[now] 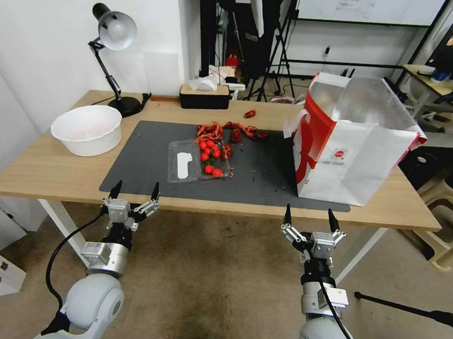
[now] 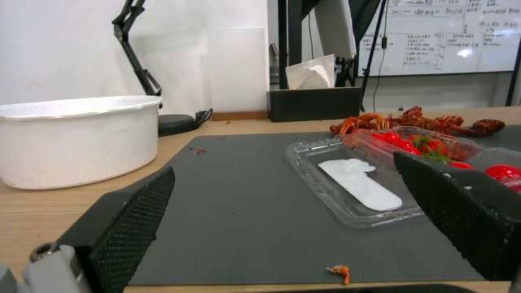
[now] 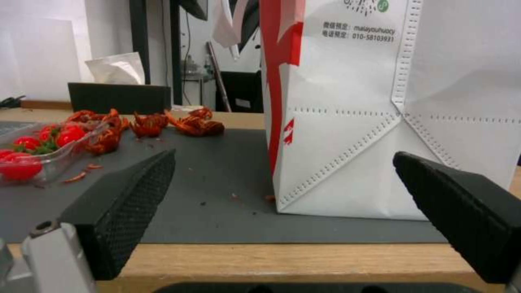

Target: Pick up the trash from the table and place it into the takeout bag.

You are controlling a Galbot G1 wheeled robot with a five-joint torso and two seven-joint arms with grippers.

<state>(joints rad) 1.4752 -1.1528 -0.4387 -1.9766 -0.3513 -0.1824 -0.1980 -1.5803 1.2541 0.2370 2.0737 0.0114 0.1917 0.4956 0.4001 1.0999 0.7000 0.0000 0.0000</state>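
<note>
Both end effectors, left (image 1: 135,190) and right (image 1: 310,217), hang released before the desk (image 1: 44,170); takeout bag (image 1: 356,161) just beyond the right one.

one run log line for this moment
left gripper: open, near table edge | right gripper: open, before white-and-red paper takeout bag | red crayfish shells: on dark-grey mat

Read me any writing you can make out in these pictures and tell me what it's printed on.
"maiayouhuocy" (my best reading), on the takeout bag's white front, after some Chinese characters too small to read.
"010-58103931", on the line below, also after small characters.
The bag's round red logo: too small to read.
Whiteboard on the back wall: handwritten tables, too blurred to read.
Clear plastic tray's white label: blank.
</note>
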